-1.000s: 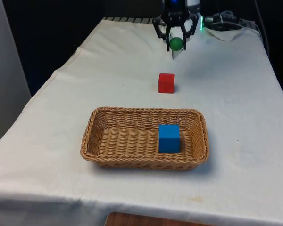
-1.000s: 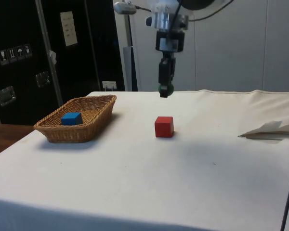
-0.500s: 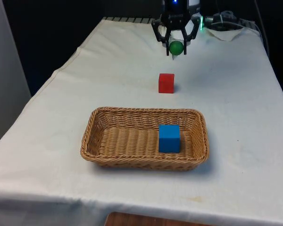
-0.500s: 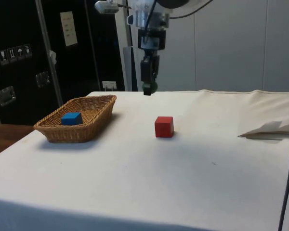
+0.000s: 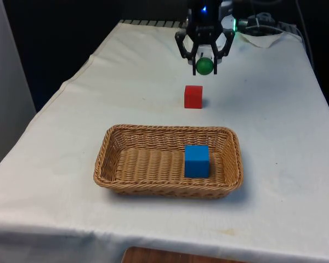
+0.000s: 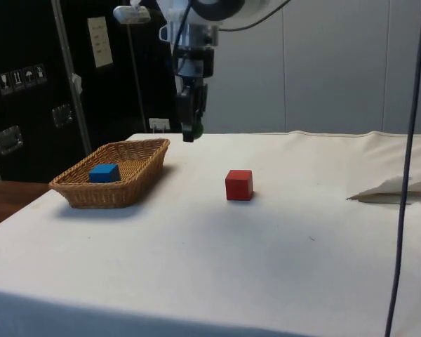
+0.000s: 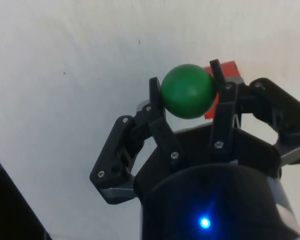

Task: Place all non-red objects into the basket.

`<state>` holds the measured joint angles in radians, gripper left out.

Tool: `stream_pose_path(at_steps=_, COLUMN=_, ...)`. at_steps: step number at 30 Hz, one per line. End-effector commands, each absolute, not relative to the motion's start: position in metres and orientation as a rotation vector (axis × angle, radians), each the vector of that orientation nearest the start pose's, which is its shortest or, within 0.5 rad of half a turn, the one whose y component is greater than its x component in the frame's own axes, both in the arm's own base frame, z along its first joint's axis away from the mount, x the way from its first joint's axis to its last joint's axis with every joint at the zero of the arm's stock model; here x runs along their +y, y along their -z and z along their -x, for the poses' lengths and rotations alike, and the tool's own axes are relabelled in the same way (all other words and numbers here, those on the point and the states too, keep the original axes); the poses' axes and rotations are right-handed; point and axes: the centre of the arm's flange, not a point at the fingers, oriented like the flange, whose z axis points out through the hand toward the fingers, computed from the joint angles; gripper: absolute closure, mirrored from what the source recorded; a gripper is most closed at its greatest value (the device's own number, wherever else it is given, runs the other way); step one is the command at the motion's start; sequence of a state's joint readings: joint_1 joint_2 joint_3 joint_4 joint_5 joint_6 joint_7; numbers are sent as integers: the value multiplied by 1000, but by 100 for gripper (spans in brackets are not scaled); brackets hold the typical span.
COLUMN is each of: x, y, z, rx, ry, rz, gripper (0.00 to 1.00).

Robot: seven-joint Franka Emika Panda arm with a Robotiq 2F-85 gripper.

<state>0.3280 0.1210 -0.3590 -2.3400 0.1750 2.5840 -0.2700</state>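
The black gripper (image 5: 205, 64) hung in the air above the white tablecloth (image 5: 71, 137), its two fingers (image 7: 155, 95) closed tight on a green ball (image 5: 204, 66), which the wrist view showed pinched between the fingertips with a corner of the red cube (image 7: 225, 70) peeking out behind it. In the front view the ball hung in the air on the near side of the red cube (image 5: 193, 96), which stood on the cloth beyond the gripper and the wicker basket (image 5: 120, 181). The basket held a blue cube (image 5: 197, 160) towards the front view's right, and in the side view the gripper (image 6: 190, 130) hovered between the basket (image 6: 137, 175) and the red cube (image 6: 238, 184), clear of both
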Motion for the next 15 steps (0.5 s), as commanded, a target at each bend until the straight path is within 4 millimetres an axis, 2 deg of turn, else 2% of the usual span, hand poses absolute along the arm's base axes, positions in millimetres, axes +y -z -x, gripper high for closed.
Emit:
stream_pose_path(at_steps=1, x=-17, y=-300, z=-531, rx=-158, ry=211, rz=3076, gripper=100)
stream_pose_path(at_steps=15, x=-22, y=-306, z=-573, rx=-141, ry=228, rz=3051, gripper=100)
